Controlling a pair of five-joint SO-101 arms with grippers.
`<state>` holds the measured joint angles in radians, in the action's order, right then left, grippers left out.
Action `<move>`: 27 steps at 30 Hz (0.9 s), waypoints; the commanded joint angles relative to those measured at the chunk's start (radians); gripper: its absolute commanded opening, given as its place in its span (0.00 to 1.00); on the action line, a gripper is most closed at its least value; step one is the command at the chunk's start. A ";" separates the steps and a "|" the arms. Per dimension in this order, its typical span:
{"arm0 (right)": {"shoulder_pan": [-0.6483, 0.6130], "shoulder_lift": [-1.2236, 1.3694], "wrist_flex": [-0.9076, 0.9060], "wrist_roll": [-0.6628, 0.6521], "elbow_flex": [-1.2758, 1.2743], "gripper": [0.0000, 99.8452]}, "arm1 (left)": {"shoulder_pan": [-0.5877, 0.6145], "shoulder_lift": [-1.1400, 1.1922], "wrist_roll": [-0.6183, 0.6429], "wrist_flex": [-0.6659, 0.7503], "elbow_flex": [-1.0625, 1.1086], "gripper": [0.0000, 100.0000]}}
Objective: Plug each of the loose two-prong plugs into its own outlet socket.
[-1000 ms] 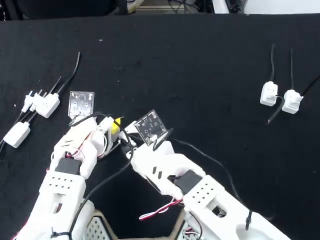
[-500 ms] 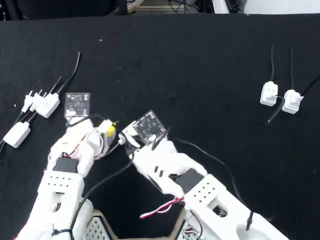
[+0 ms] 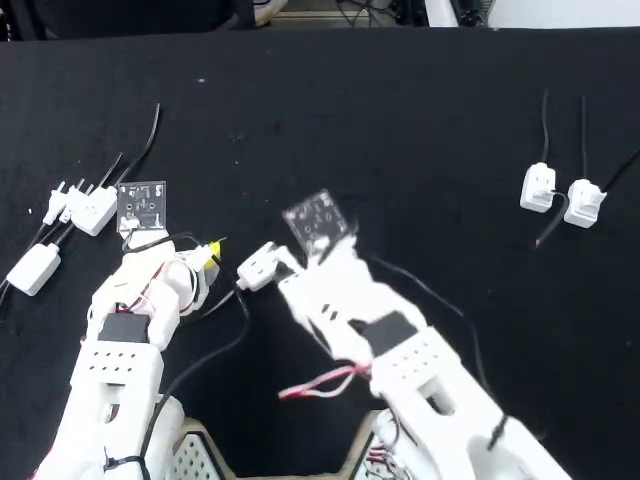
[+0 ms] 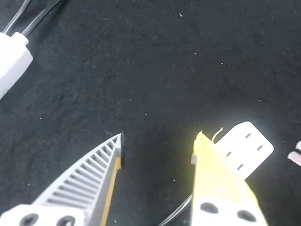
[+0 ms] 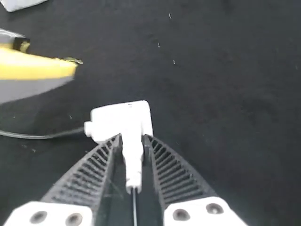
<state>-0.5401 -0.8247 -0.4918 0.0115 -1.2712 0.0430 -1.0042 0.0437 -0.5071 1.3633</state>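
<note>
On the lint-flecked black cloth [image 3: 400, 120], my right gripper [image 5: 132, 138] pinches a plug [image 5: 133, 162] against the white socket [image 5: 122, 120]. Beside that socket, my left gripper [image 4: 160, 139] gapes wide, empty.

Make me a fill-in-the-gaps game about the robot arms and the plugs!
1. The right gripper is ____ on a white plug.
2. The left gripper is ____, with nothing between its tips.
3. One finger of the left gripper is coloured ____.
4. The table is ____ in colour.

Missing words: shut; open; yellow; black.
</note>
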 commanded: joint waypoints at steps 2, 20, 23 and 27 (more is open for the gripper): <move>0.078 0.196 -0.091 -0.003 0.205 0.01 | 0.012 -0.015 -0.008 0.000 -0.065 0.24; 0.086 0.470 -0.591 -0.089 0.725 0.01 | 0.255 -0.015 -0.133 -0.015 0.096 0.24; 0.072 0.573 -0.698 -0.118 0.857 0.01 | 0.255 -0.015 -0.132 -0.015 0.096 0.24; 0.058 0.710 -0.839 -0.183 1.043 0.01 | 0.255 -0.015 -0.132 -0.015 0.096 0.24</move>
<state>-0.4618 -0.1741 -1.2405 -0.1297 -0.3982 0.2900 -1.0042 -0.1005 -0.5255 1.4707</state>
